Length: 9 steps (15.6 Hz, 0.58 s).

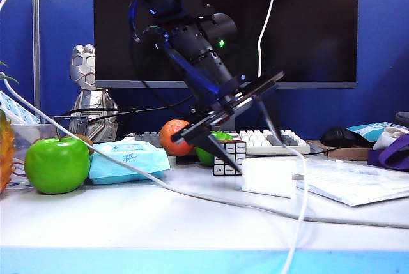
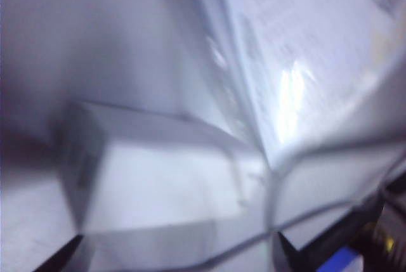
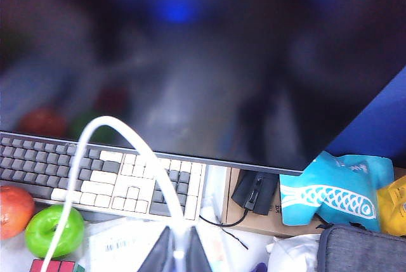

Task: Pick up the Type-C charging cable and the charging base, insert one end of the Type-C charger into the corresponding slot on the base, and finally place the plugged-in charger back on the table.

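The charging base (image 1: 268, 177), a small glossy white block, lies on the white table (image 1: 128, 223) right of the middle. My left gripper (image 1: 250, 149) hangs tilted just above and left of it, its lower fingertip (image 1: 237, 170) close beside the block. In the blurred left wrist view the base (image 2: 158, 183) fills the space between the wide-apart fingertips (image 2: 63, 259) of that open gripper (image 2: 174, 256). My right gripper (image 3: 175, 253) is shut on the thin white Type-C charging cable (image 3: 120, 132). That cable (image 1: 300, 184) hangs from above, past the base, to the table's front edge. The slot shows as a small dark mark on the base's left end in the left wrist view.
A thicker greyish cord (image 1: 160, 184) runs across the desk. A green apple (image 1: 57, 164), a light-blue wipes pack (image 1: 128, 161), a puzzle cube (image 1: 230, 158) and a red fruit (image 1: 174, 137) stand left of the base. A plastic packet (image 1: 358, 181) lies right, a keyboard (image 1: 268, 141) behind.
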### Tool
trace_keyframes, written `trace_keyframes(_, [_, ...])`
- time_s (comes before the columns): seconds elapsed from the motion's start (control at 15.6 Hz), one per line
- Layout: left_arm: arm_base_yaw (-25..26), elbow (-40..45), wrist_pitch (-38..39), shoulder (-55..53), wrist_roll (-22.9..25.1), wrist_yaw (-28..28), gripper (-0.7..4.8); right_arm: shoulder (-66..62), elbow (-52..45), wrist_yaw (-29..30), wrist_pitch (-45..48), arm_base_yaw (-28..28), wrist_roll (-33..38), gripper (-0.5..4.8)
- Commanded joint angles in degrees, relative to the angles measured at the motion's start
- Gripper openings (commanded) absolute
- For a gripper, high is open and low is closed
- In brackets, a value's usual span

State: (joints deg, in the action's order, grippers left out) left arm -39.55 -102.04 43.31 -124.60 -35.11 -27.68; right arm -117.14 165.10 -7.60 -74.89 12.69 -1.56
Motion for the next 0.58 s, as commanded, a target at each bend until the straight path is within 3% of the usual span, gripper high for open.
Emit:
trace_keyframes(0.06, [0.04,-0.07,4.35,0.44,6.32,-0.59,3.67,0.33,0.20,0.24,1.03,0.00,0.00,-0.01])
trace_keyframes(0.58, [-1.60,-0.04,-7.80,-1.68,-10.71,-0.46,3.61,0.55,0.24,0.26,1.03,0.00,0.00,-0.01])
